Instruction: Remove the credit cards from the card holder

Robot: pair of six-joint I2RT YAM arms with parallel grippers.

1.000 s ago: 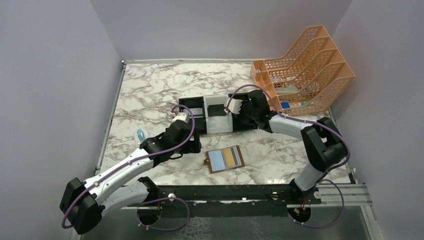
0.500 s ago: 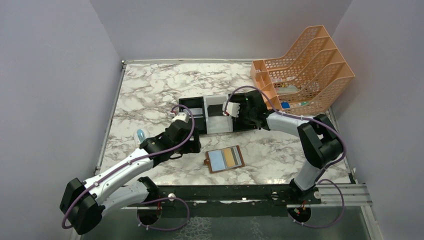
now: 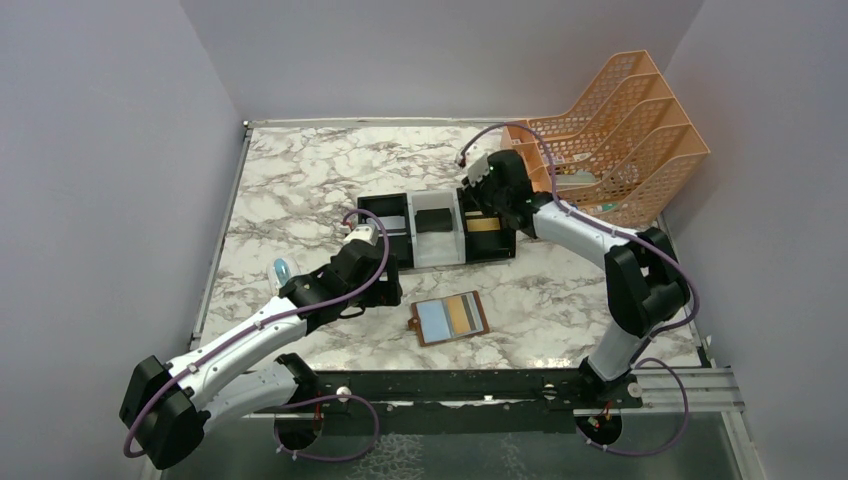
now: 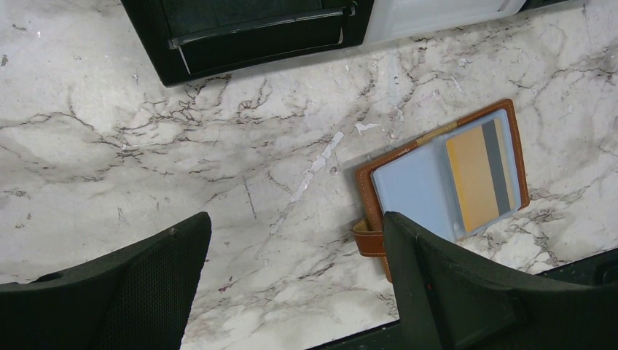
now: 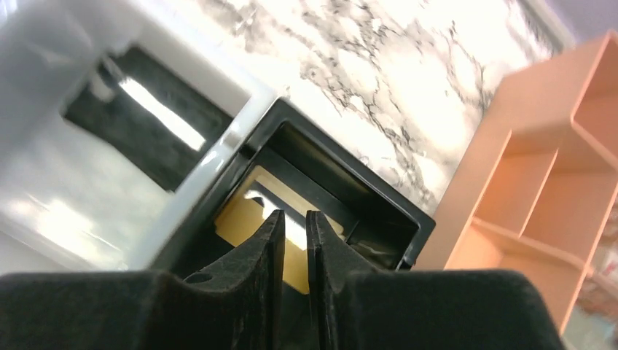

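The brown card holder (image 3: 450, 318) lies open on the marble in front of the tray. It also shows in the left wrist view (image 4: 444, 175), with a gold-tan card (image 4: 470, 175) with a dark grey stripe (image 4: 495, 162) in its right pocket. Another gold-tan card (image 3: 483, 225) lies flat in the tray's right black compartment and shows in the right wrist view (image 5: 244, 219). My left gripper (image 4: 295, 292) is open and empty, low over the marble just left of the holder. My right gripper (image 5: 295, 226) hovers above that compartment, jaws a narrow gap apart, holding nothing.
The black-and-white three-compartment tray (image 3: 392, 228) stands mid-table, with a dark item (image 3: 435, 222) in its white middle compartment. An orange mesh file rack (image 3: 610, 135) stands at the back right, close to my right arm. Grey walls enclose the table.
My right gripper has turned but stayed over the tray's right compartment. The gold-tan card now shows lying in the right compartment. The left arm has not moved.
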